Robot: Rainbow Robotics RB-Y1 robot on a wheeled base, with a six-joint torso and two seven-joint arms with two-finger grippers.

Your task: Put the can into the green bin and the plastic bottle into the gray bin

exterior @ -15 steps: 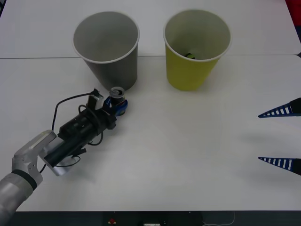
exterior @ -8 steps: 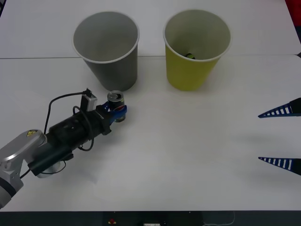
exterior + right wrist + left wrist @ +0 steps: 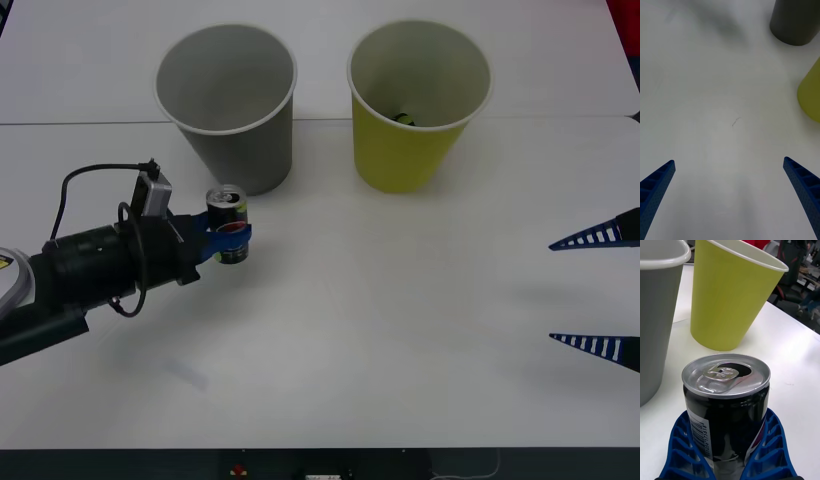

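The can (image 3: 226, 207), dark with a silver pull-tab top, stands upright between the blue fingers of my left gripper (image 3: 229, 235), which is shut on it. It sits just in front of the gray bin (image 3: 228, 100), a little to that bin's left. In the left wrist view the can (image 3: 726, 405) fills the foreground inside the gripper (image 3: 728, 453), with the gray bin (image 3: 655, 315) and the green bin (image 3: 730, 296) behind it. The green bin (image 3: 415, 105) stands upright to the right of the gray one. My right gripper (image 3: 597, 290) waits open at the table's right edge. The plastic bottle is out of view.
A small dark object (image 3: 404, 118) lies inside the green bin. The white table (image 3: 400, 330) stretches bare between the two arms. In the right wrist view the open right gripper (image 3: 730, 198) hovers over bare table, with the gray bin (image 3: 795, 22) and green bin (image 3: 812, 93) farther off.
My left arm has swung leftward and back toward the robot, carrying the can from the gray bin's right front to its left front. The right arm has stayed still.
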